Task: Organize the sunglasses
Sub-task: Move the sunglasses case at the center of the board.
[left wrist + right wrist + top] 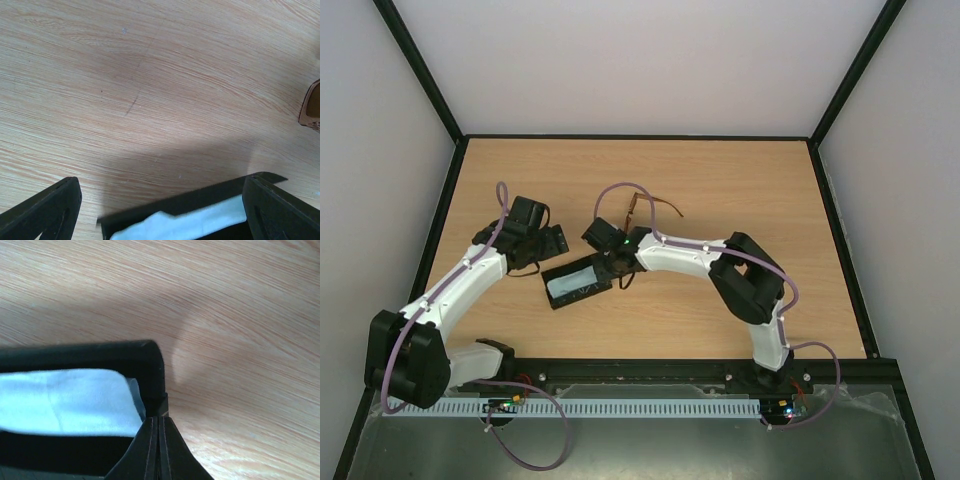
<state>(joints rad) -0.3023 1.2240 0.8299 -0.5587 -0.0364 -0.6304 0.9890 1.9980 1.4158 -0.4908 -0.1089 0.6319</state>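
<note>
Sunglasses look light, fragile; we'd pinch frame nr bridge. Left tool apart; right tool together, prob. empty.

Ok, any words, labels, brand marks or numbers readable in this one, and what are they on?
None: no text can be read in any view.
The black case is plain, with no logo showing.
The light blue cloth inside it is blank.
The sunglasses show only a frame edge up close, and in the top view they are too small to tell any marking.
</note>
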